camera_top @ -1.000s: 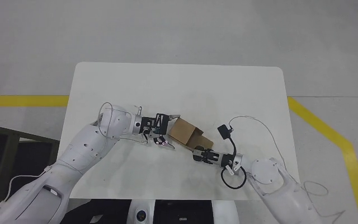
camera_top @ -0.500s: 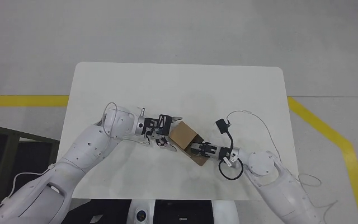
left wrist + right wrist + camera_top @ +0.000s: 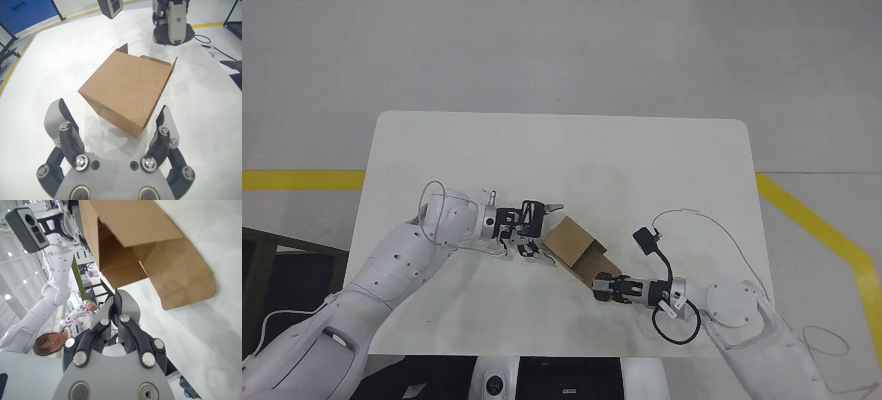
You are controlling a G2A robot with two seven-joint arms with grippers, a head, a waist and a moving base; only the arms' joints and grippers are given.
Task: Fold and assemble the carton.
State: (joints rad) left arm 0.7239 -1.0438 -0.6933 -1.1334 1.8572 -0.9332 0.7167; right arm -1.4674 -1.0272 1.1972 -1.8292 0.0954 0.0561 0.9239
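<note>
A brown cardboard carton (image 3: 575, 248) lies on its side near the middle of the white table (image 3: 562, 150). Its closed corner faces my left gripper (image 3: 111, 115), which stands open with that corner reaching in between its fingers. The carton's open end (image 3: 121, 262) with loose flaps faces my right gripper (image 3: 116, 303), which is shut and empty just off the flap edge. In the top view the left gripper (image 3: 539, 230) is at the carton's left and the right gripper (image 3: 599, 287) at its lower right.
The table's front edge runs close below both arms (image 3: 562, 352). A black cable (image 3: 692, 215) loops over the table by the right arm. The far half of the table is bare white surface.
My right gripper has pulled back from the carton's open end toward the front right. The left gripper backed slightly away from the carton, which shifted a little.
</note>
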